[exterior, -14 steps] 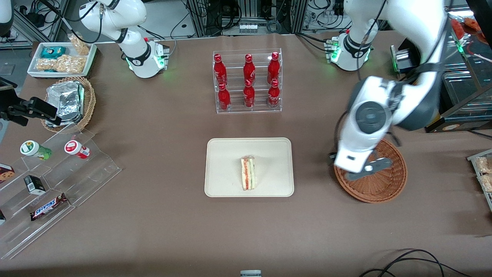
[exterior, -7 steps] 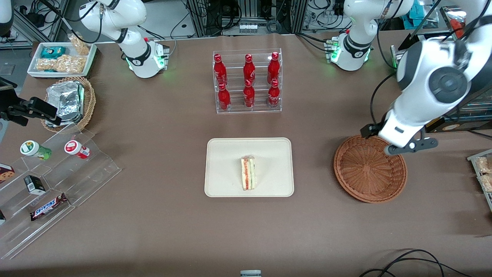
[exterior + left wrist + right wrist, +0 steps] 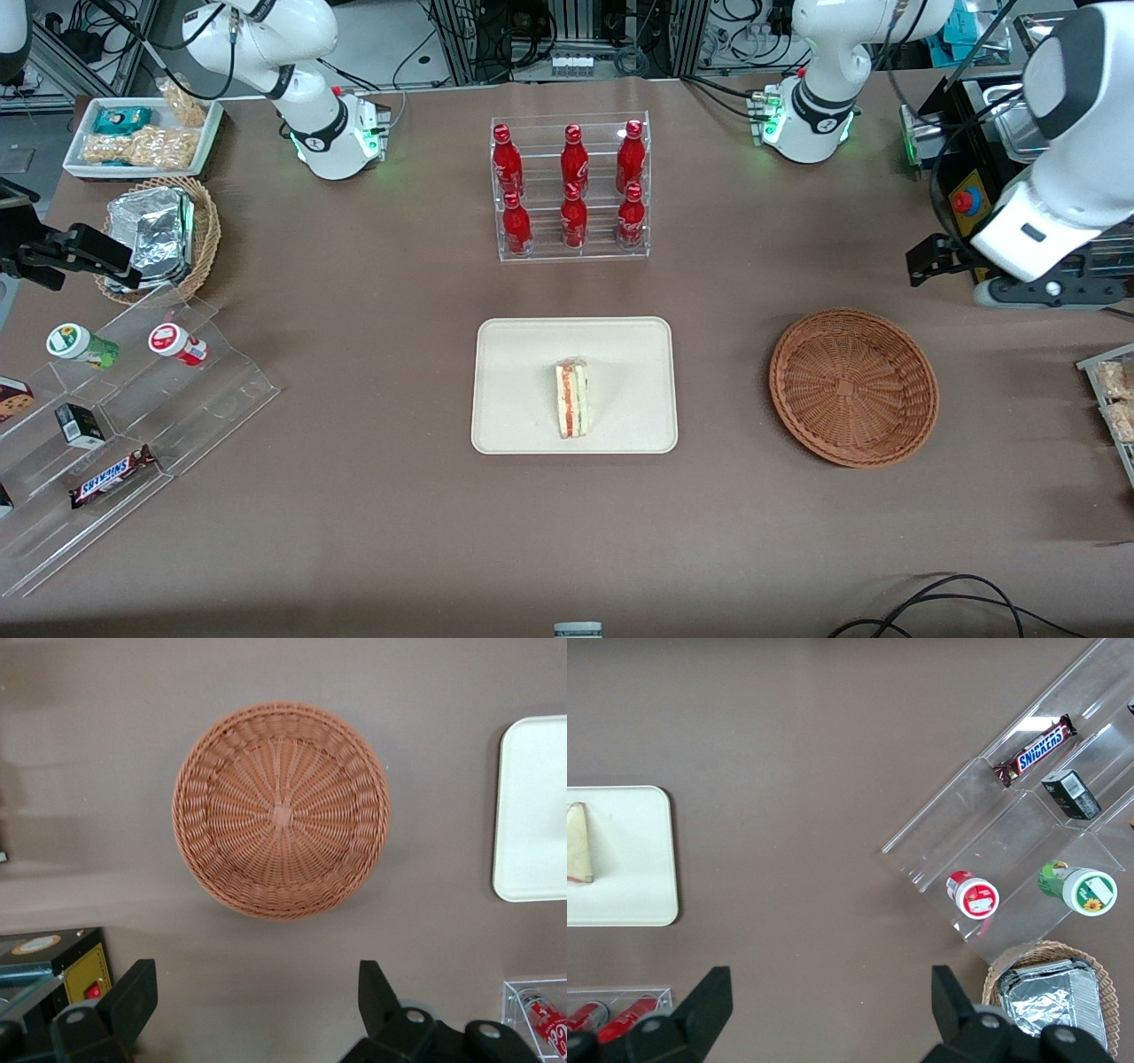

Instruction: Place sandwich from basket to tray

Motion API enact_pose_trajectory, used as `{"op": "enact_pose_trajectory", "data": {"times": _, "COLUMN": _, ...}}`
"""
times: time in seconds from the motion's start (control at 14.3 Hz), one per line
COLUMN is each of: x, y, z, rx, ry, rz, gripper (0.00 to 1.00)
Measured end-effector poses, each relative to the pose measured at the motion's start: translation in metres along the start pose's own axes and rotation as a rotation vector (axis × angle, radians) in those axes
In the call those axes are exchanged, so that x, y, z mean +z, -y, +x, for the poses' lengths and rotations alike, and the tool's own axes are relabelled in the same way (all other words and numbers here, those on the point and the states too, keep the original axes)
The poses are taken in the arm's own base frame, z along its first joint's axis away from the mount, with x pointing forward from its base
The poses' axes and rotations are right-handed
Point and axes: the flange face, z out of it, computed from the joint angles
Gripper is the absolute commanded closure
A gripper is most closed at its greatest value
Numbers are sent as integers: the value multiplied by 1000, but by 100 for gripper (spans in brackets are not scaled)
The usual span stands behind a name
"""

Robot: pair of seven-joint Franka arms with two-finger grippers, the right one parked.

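One wrapped triangular sandwich (image 3: 572,398) lies on cream rectangular tray (image 3: 620,354); round reddish-brown wicker basket (image 3: 853,386) empty; pincer (image 3: 257,1005) released, above tabletop (image 3: 372,514) near basket. Placement apparently complete; only parking remains.

In the working arm's wrist view the tray (image 3: 532,806) runs off the frame's edge, so only one end shows. The gripper (image 3: 255,992), fingers spread wide above the table near the basket (image 3: 282,811), is cut off at its body. The parked arm's view cuts the sandwich (image 3: 578,846) at its edge
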Motion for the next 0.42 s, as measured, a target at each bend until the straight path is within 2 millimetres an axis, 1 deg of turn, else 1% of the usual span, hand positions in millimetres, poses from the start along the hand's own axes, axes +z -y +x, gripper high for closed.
{"op": "enact_pose_trajectory", "data": {"times": 0.21, "x": -9, "y": -4, "z": 2, "rx": 8, "ry": -19, "rz": -1, "gripper": 0}}
{"op": "enact_pose_trajectory", "data": {"times": 0.42, "x": -13, "y": 1, "z": 3, "rx": -1, "ry": -29, "rz": -1, "gripper": 0}}
